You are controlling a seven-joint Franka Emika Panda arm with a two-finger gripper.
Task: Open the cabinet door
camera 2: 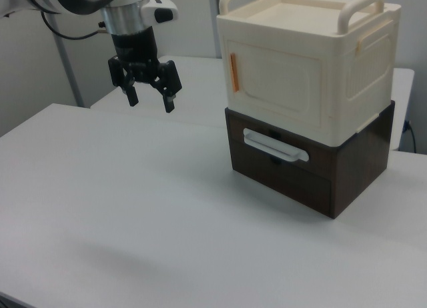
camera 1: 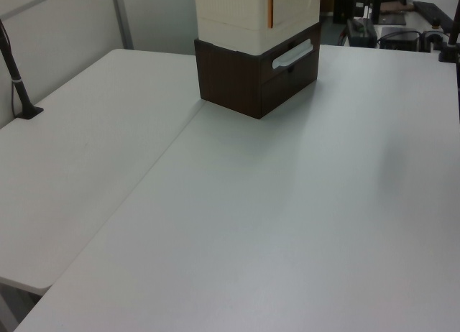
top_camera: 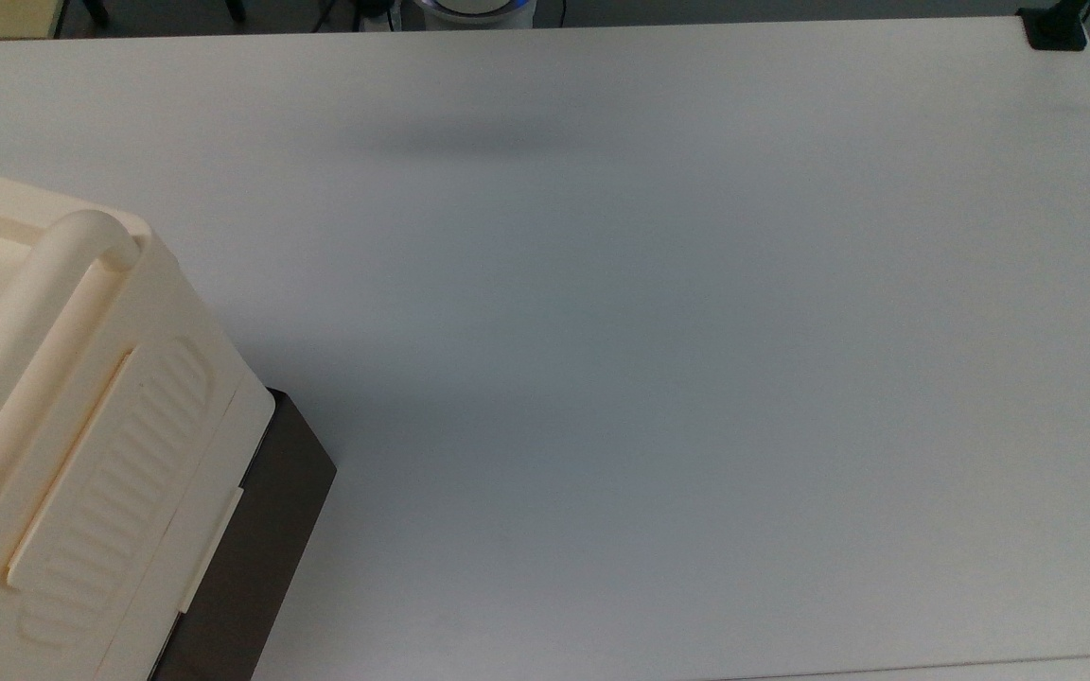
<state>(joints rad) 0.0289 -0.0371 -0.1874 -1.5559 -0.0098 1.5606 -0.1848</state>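
The cabinet [camera 2: 313,61] is a cream box with two top handles, standing on a dark brown drawer base [camera 2: 303,171]. Its front is the cabinet door [camera 2: 280,78], a cream panel lying flush and shut, with a thin orange strip [camera 2: 232,73] along the edge at the right view's left. In the left view the door [camera 1: 296,5] faces right, with the orange strip [camera 1: 270,8] beside it. My gripper [camera 2: 151,103] hangs open and empty above the table, well off to the right view's left of the cabinet and touching nothing.
The white table [camera 2: 133,208] spreads wide in front of the cabinet. A white drawer handle [camera 2: 275,146] juts from the brown base. The cabinet's ribbed side [top_camera: 119,454] sits at the top view's lower left. A black clamp [top_camera: 1054,28] is at the far corner.
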